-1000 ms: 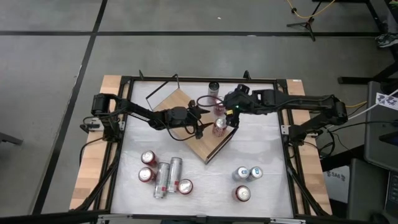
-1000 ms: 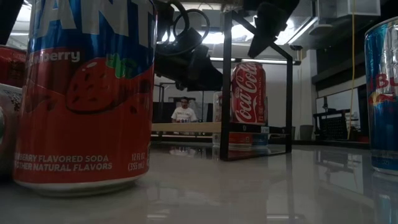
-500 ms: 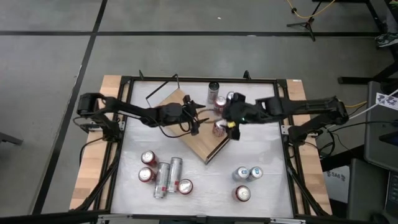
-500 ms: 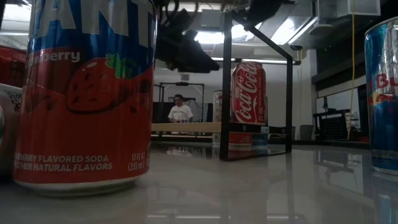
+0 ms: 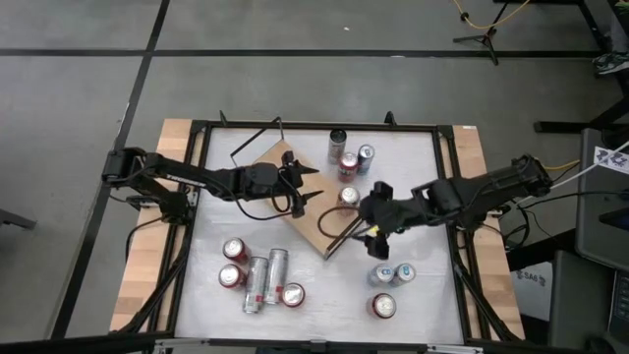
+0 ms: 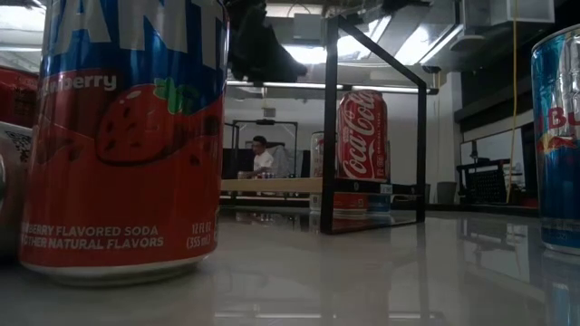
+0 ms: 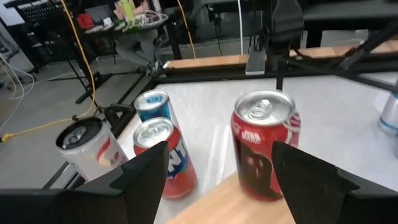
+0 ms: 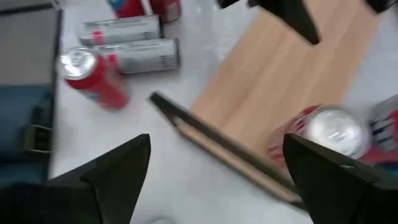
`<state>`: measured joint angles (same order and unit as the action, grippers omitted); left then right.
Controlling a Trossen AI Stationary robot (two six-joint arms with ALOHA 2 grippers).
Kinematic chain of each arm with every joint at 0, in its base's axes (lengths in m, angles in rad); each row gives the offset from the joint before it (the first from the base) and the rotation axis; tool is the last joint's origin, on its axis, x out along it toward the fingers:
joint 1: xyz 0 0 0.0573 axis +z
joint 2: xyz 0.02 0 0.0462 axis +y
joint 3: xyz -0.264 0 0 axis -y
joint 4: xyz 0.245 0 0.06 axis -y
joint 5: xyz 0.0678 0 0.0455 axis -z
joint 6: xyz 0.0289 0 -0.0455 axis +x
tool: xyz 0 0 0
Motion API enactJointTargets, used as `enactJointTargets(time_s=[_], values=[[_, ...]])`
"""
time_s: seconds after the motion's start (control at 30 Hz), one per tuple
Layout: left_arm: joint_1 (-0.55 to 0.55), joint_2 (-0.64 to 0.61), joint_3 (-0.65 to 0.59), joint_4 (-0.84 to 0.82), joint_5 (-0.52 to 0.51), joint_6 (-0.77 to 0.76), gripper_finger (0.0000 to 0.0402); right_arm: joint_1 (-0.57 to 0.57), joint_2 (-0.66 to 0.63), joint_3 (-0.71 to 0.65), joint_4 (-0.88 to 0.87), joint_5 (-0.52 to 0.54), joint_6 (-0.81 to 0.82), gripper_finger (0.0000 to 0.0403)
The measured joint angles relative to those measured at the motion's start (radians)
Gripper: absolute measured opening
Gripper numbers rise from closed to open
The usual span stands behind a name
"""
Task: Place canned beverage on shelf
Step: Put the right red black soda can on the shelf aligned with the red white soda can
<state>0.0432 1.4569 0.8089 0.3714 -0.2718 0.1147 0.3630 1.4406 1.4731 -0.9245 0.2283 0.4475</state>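
Since a second ago the right arm has drawn back off the shelf (image 5: 300,202), leaving the red can (image 5: 347,197) standing alone on the board's right-hand corner; the left arm has also pulled back leftward a little.

Near the shelf's left-front side is a cluster of five cans (image 5: 257,275), some upright and some lying flat, well apart from the board. The left gripper (image 7: 221,149) hovers over the shelf's left half, its fingers (image 7: 140,177) spread wide with nothing between them, pointing across the wood at the red can. The shelf itself lies skewed on the white table (image 5: 423,157), its black wire rail (image 6: 329,136) upright at the end near the can. In the low view the red can reads as a Coca-Cola, upright beside that rail. Just beyond the shelf's far-right edge stand three more cans (image 5: 347,165), off the board.

The right gripper (image 8: 217,140) hangs just off the shelf's right corner, clear of the red can, its fingers (image 8: 118,171) wide apart and empty. Farther right and forward of the shelf stand another three cans (image 5: 383,285).
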Motion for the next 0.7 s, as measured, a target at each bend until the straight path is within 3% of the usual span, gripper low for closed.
enactJointTargets(time_s=[0.3, 0.53, 0.7], values=[[-0.021, 0.005, 0.000, 0.003, 0.000, -0.005, 0.0276, 0.117, 0.000, 0.000, 0.018, -0.118, 0.284, 0.0358], [-0.045, 0.005, 0.000, 0.001, 0.000, -0.002, 0.0276, 0.203, 0.000, 0.000, 0.141, -0.147, 0.345, 0.0358], [-0.052, 0.005, 0.000, 0.002, 0.000, -0.003, 0.0276, 0.246, 0.000, 0.000, 0.200, -0.151, 0.539, 0.0358]])
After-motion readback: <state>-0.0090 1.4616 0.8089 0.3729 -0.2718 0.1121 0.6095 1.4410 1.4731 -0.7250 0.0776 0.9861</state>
